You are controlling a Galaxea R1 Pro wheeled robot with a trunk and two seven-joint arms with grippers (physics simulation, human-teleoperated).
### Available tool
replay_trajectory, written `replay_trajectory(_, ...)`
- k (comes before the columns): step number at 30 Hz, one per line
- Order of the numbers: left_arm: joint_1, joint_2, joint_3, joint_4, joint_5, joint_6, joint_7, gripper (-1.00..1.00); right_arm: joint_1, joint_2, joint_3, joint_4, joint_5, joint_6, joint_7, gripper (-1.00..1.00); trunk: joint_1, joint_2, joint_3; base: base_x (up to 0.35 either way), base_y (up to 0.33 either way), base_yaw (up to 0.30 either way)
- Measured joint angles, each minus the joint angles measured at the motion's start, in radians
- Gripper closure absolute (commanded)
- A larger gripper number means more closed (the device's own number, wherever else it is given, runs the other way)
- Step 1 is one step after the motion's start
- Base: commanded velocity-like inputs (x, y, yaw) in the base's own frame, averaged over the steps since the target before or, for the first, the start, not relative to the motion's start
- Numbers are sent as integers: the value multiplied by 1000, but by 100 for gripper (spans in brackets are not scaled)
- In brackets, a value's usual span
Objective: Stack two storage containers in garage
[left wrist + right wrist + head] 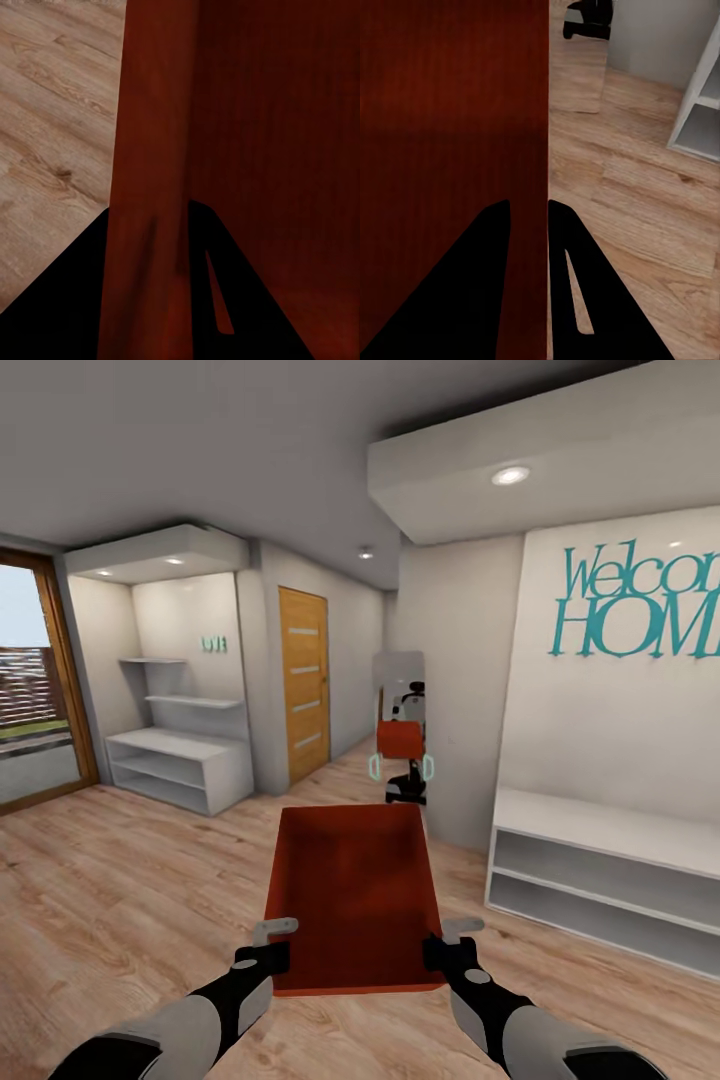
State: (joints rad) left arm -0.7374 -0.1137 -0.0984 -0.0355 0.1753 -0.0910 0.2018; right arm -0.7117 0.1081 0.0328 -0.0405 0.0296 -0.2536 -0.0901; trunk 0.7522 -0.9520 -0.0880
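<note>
The left end effector (272,938) is clamped on the left wall of an orange-red rectangular storage container (352,890), one finger on each side of the wall; the right end effector (452,937) pinches the right wall the same way. The container hangs level between both arms, above the light wood plank floor (130,880). Ahead, a wall mirror (400,725) reflects robot and container. An orange-wood door (303,682) stands left of it, white shelves (600,880) at right
</note>
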Motion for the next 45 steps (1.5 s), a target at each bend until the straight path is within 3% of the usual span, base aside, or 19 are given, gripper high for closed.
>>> replay_trajectory(13, 0, 0, 0, 0, 0, 0, 0, 100, 0, 0, -1, 0, 1, 0, 0, 100, 0, 0, 0, 324, 0, 34)
replay_trajectory(45, 0, 0, 0, 0, 0, 0, 0, 100, 0, 0, 0, 0, 0, 0, 0, 100, 0, 0, 0, 324, 0, 264)
